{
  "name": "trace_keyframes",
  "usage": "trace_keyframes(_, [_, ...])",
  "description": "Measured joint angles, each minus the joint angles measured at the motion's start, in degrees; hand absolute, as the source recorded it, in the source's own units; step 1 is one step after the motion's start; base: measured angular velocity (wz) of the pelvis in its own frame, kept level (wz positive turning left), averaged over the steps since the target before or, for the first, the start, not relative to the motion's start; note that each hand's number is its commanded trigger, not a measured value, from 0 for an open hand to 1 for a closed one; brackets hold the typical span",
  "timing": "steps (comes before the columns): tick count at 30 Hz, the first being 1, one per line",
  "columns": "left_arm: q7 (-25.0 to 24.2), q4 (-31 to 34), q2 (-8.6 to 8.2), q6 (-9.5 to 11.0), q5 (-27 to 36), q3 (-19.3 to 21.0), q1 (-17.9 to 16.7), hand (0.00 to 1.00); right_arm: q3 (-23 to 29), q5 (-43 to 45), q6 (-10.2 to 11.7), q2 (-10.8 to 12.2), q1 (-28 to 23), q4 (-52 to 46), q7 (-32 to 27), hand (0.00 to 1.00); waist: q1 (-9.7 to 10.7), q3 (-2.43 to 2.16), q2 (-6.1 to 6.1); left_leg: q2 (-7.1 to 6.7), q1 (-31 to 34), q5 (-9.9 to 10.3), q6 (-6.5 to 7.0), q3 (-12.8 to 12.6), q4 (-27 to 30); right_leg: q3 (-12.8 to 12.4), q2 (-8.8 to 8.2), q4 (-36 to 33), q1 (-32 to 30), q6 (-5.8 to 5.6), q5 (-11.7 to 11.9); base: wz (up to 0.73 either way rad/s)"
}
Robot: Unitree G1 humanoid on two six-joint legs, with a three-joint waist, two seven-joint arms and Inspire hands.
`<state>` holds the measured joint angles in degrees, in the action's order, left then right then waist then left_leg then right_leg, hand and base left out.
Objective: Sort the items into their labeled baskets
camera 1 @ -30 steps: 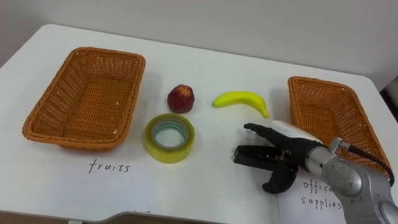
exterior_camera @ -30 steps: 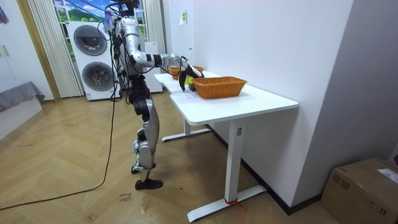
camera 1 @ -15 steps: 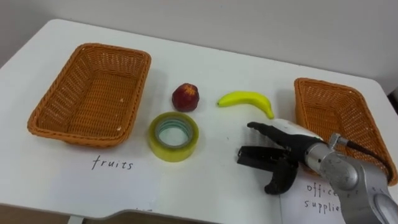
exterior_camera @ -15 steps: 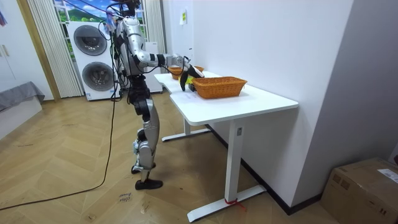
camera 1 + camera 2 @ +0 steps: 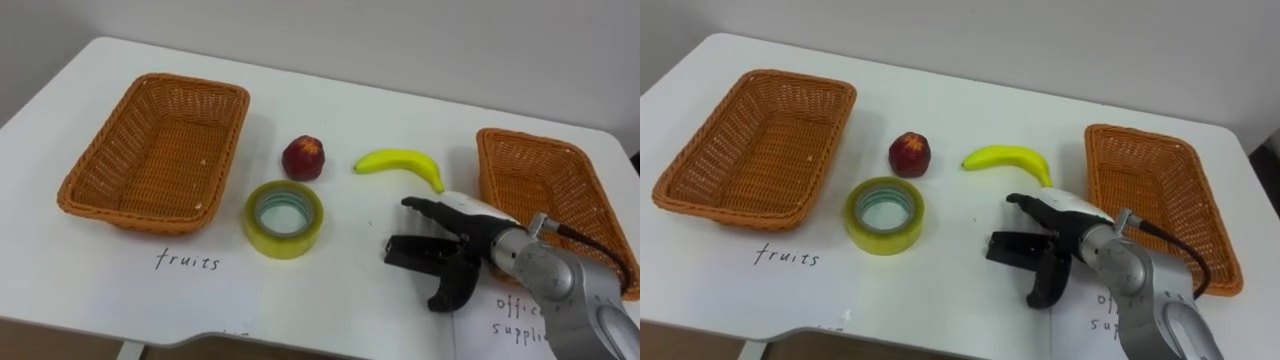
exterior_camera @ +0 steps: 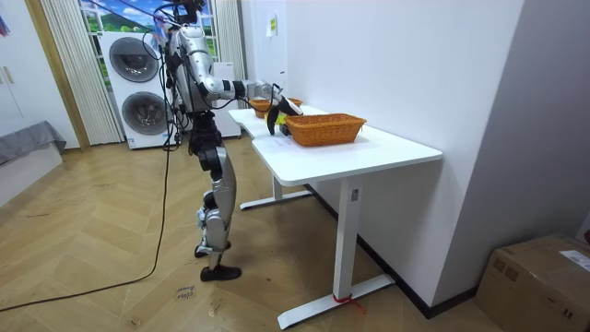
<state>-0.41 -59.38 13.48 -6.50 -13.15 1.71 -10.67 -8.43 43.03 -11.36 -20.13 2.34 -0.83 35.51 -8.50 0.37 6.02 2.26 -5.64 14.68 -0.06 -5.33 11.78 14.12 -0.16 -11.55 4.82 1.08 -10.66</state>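
woven wicker, orange-brown, makes up both rectangular baskets on the smooth white table [image 5: 400, 110]. the left basket [image 5: 225, 150] sits in the upper left of the left eye view, deep-walled and with nothing in it. the right basket [image 5: 540, 190] lies at the right edge, also empty, its far side within the frame. a handwritten paper label [image 5: 185, 262] lies just below the left basket, and a second paper label [image 5: 515, 315] lies at the lower right, partly under the arm.

near the centre of the frame, a small round red fruit [image 5: 303, 157], possibly an apple or a peach, stands just right of the left basket. below it, close but apart, a roll of yellowish translucent tape [image 5: 283, 240] lies flat with its hole facing up. a curved yellow banana [image 5: 398, 163] with a smooth skin lies to the right of the red fruit, between it and the right basket.

the right hand [image 5: 470, 235] comes in from the lower right and hovers over bare table just below the banana's right tip. its black fingers [image 5: 415, 250] are spread and reach toward the tape, the thumb hooks downward, and it holds nothing.

in the room view the robot stands at the table's end on the room view's left, its right arm reaching over the tabletop.
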Motion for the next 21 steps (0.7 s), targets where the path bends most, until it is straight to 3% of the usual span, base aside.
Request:
trace_keyframes(7, [0.3,3.3,-0.11,-0.4,0.0,0.0,-0.2,0.00,0.1,0.0,-0.7,0.0,0.1,0.1,0.6,0.00,-0.1,-0.04,0.06,0.00,0.0,0.0,0.00,0.0,0.0,0.0,0.00,0.0,0.0,0.00,0.0,0.00])
trace_keyframes(15, [2.5,3.1,0.13,-0.5,0.0,-0.7,-0.2,0.00,-1.5,0.0,-1.2,0.0,2.6,4.0,1.0,0.00,0.1,-0.27,0.45,-0.04,-0.2,0.0,0.02,0.0,0.1,0.2,-0.07,-0.1,0.3,0.01,0.0,0.00])
trace_keyframes(21, [3.7,1.7,0.45,-0.6,0.0,-0.9,-0.1,0.00,-1.7,-0.3,-1.2,0.3,3.9,8.4,1.5,0.00,0.1,-0.14,1.28,-0.12,-1.3,-0.1,0.03,0.8,0.0,0.6,-0.10,0.0,1.7,-0.01,0.0,0.07])
